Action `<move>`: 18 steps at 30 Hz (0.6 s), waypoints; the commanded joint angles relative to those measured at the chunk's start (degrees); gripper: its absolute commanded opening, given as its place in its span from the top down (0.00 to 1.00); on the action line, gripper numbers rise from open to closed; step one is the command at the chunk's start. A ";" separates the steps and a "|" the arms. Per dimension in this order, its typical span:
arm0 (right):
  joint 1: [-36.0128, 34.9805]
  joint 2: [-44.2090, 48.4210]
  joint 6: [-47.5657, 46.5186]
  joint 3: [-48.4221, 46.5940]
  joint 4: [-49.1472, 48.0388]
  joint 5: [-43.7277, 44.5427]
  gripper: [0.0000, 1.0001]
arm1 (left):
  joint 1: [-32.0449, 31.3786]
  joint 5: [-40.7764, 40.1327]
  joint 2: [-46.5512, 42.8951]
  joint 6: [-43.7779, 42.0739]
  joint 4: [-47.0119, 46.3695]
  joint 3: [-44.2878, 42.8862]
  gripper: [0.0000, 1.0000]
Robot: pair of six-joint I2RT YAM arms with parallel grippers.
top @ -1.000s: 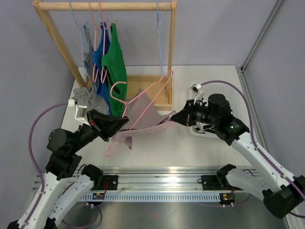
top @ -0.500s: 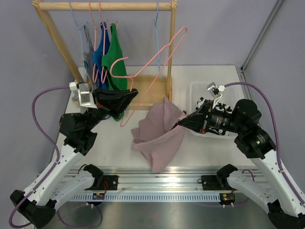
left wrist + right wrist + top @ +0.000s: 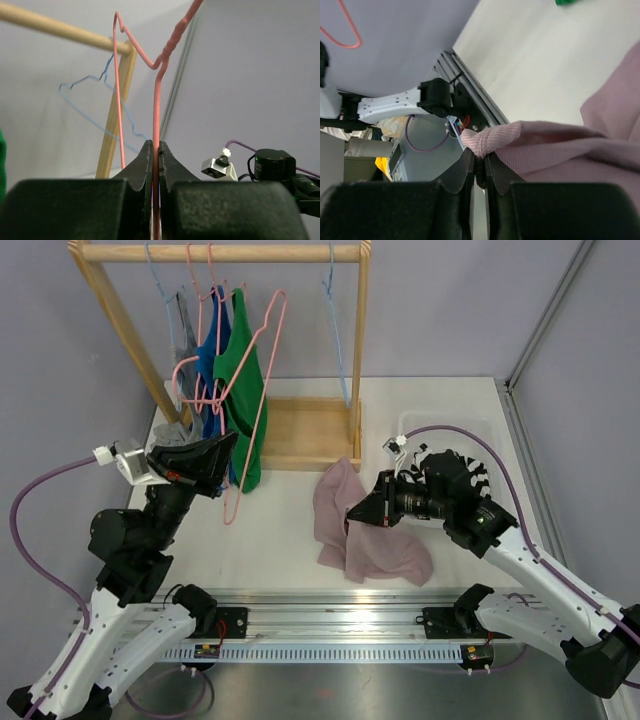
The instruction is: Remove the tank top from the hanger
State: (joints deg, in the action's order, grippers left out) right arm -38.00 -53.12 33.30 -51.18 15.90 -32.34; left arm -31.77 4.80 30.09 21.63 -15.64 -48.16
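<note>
The pink tank top (image 3: 360,530) hangs from my right gripper, off the hanger. My right gripper (image 3: 352,514) is shut on a fold of it; the right wrist view shows the ribbed pink cloth (image 3: 555,145) pinched between the jaws. My left gripper (image 3: 230,442) is shut on the bare pink wire hanger (image 3: 258,380) and holds it upright at the left, in front of the hanging clothes. In the left wrist view the hanger wire (image 3: 157,110) runs straight up from the closed jaws.
A wooden rack (image 3: 220,254) at the back carries a green top (image 3: 243,380), a blue top (image 3: 207,365), a grey top (image 3: 183,360) and a bare blue hanger (image 3: 335,330). A white bin (image 3: 480,430) stands at the right behind my right arm.
The tank top has come off the hanger. My left gripper swung the bare hanger left toward the rack. My right gripper kept hold of the tank top.
</note>
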 commanded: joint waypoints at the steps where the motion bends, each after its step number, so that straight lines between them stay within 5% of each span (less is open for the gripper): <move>1: -1.29 -0.40 0.89 2.82 -1.14 7.10 0.99 | -0.14 -4.53 1.02 0.08 10.61 -3.23 1.00; 2: -1.38 -0.75 0.80 3.27 -0.79 8.68 0.96 | -0.14 -4.53 2.51 0.34 13.76 -4.21 1.00; 3: -1.38 -1.01 0.72 3.45 -0.61 9.04 0.70 | -0.14 -6.10 3.22 0.43 15.18 -5.35 1.00; 5: -1.38 -1.46 0.37 3.28 0.62 11.23 0.33 | -0.14 -7.86 5.41 1.75 18.86 -8.17 1.00; 6: -1.38 -1.37 0.10 2.93 1.23 12.29 0.01 | -0.14 -8.74 5.94 2.27 19.85 -8.87 1.00; 13: -1.46 3.19 -3.06 -0.24 6.68 19.85 0.00 | -0.14 -12.97 12.97 2.28 25.56 -16.86 1.00; 18: -1.46 5.48 -3.24 0.37 7.48 21.70 0.01 | -0.14 -15.34 23.51 2.02 33.21 -31.34 1.00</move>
State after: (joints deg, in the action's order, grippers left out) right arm -39.00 -49.06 31.44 -48.84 23.11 -14.04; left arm -31.77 -7.49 49.47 23.92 15.07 -71.44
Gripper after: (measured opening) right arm 0.993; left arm 0.024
